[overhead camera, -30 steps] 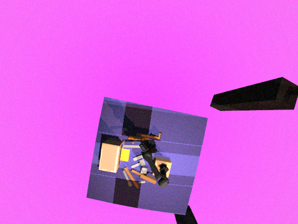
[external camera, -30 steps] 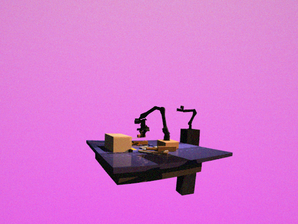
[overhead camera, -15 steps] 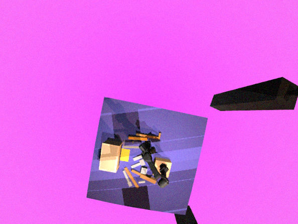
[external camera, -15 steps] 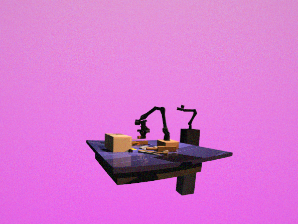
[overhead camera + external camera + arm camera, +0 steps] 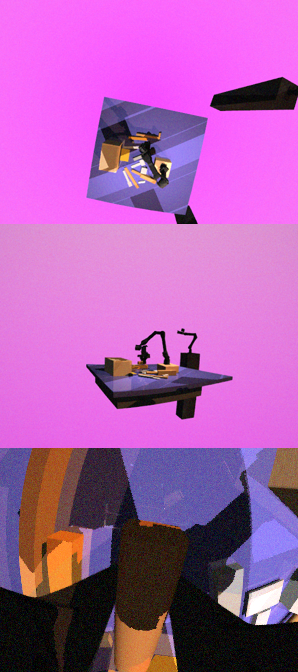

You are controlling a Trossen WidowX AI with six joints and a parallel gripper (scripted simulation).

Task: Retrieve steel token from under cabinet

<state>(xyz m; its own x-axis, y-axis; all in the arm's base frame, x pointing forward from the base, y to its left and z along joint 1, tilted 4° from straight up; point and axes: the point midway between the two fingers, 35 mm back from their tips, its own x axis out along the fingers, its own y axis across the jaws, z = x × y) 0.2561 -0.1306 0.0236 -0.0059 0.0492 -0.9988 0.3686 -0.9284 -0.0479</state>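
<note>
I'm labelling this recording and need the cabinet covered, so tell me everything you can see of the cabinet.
The cabinet is a plain tan box, apparently wooden, standing upright on the table with a flat top and straight sides. A yellow patch adjoins its side facing the arm's base. Shadow darkens much of its top. The gripper is away from it. Vent slots aren't discernible.
</note>
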